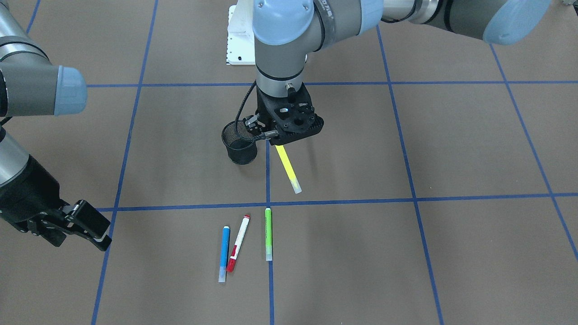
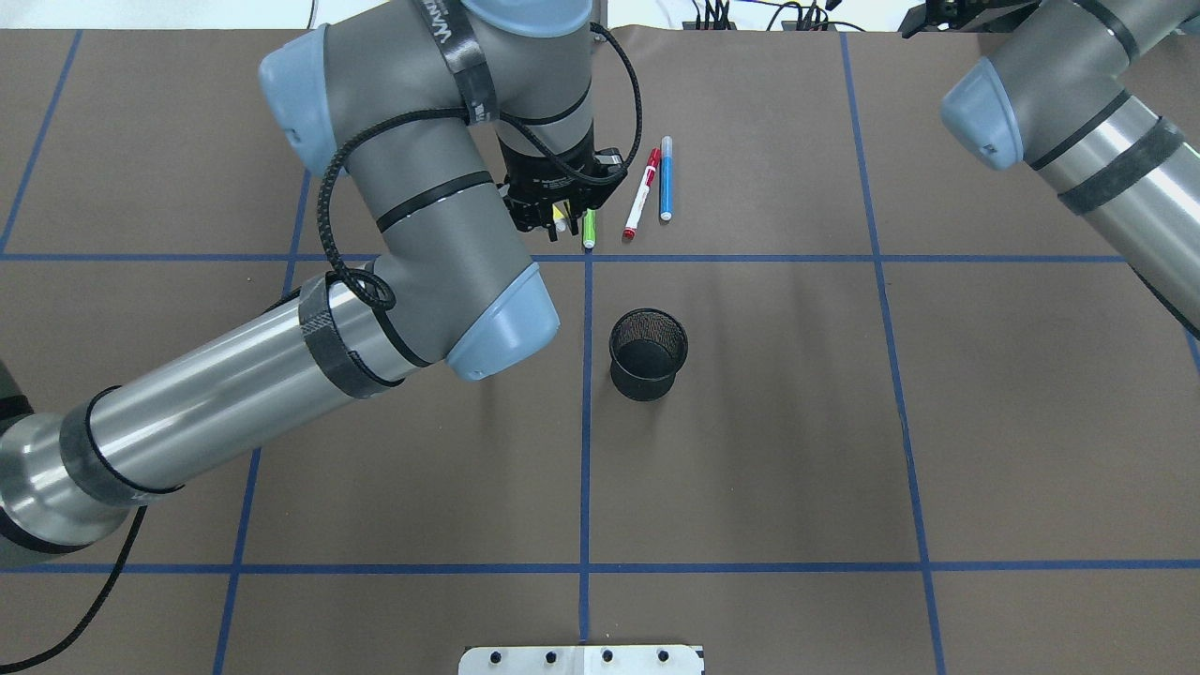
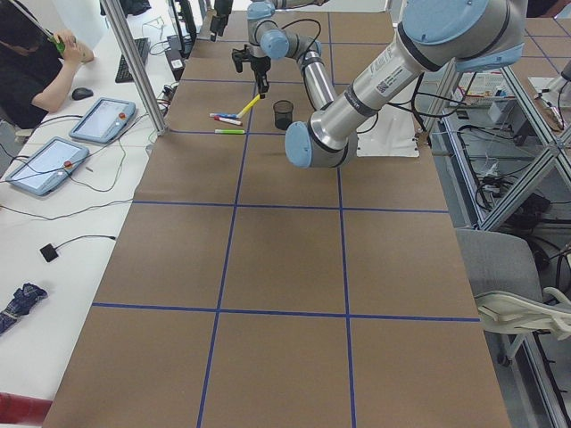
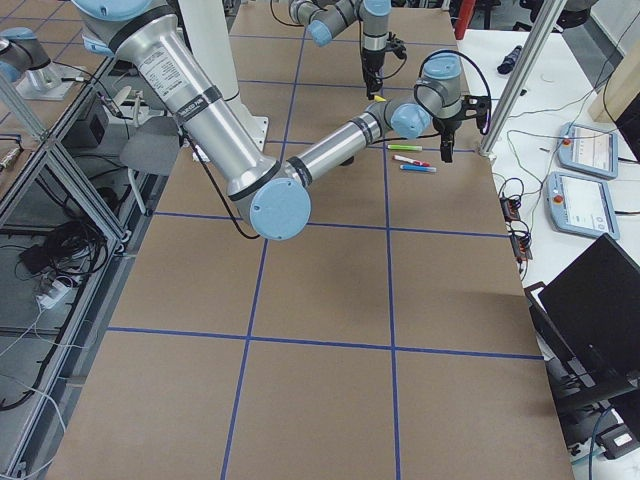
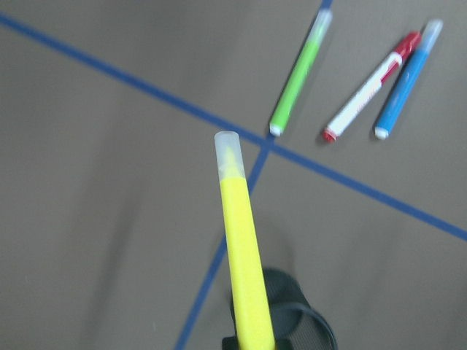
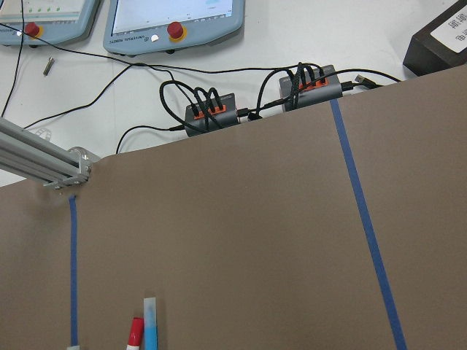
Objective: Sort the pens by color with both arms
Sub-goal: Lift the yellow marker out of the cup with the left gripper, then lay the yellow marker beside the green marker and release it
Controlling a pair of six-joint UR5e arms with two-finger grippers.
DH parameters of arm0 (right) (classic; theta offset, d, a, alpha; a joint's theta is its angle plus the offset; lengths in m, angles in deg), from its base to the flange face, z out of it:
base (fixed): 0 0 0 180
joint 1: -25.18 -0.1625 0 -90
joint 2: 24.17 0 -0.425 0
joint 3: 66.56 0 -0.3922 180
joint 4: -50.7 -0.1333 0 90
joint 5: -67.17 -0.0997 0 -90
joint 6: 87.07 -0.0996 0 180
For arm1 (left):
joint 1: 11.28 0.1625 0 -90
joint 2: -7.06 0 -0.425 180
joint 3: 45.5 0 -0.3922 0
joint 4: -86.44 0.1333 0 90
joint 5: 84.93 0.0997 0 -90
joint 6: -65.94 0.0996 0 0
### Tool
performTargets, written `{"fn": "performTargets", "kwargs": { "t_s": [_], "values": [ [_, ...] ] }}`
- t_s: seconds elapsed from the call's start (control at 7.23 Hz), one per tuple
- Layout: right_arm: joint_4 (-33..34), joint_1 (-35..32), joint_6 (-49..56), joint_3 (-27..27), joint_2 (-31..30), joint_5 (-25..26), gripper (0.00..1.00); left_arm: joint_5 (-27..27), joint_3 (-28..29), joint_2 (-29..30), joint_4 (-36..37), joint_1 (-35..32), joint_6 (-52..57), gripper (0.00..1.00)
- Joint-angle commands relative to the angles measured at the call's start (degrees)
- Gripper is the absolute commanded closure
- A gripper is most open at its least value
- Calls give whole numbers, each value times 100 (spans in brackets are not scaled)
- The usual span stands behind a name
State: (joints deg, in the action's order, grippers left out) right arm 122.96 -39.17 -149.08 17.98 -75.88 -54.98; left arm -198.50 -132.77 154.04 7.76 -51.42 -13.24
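My left gripper is shut on the yellow pen and holds it tilted above the table, right beside the black mesh cup. In the left wrist view the yellow pen points away from the camera. The green pen, the white pen with the red cap and the blue pen lie side by side on the table beyond the blue line. My right gripper is open and empty, off to the side of the pens.
The cup stands upright near the table's middle line. The white base plate is at the robot's side. Cable hubs and operator tablets lie past the far table edge.
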Motion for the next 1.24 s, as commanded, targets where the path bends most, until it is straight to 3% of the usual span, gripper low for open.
{"fn": "performTargets", "kwargs": {
  "t_s": [0.0, 0.28, 0.55, 0.83, 1.11],
  "values": [
    [-1, 10, 5, -8, 11, 7, 0, 491, 487, -407, -1214, -82, 236, 100],
    [-2, 19, -12, -8, 20, 7, 0, 844, 1121, -425, -2105, -38, 245, 100],
    [-2, 36, -12, -8, 20, 7, 0, 1641, 1640, -425, -2834, 250, 393, 100],
    [-2, 36, -12, -8, 20, 7, 0, 2223, 1818, -495, -3204, 357, 605, 100],
    [-2, 36, -3, -8, 20, 7, 0, 2393, 1950, -504, -3487, 358, 911, 100]
  ]
}}
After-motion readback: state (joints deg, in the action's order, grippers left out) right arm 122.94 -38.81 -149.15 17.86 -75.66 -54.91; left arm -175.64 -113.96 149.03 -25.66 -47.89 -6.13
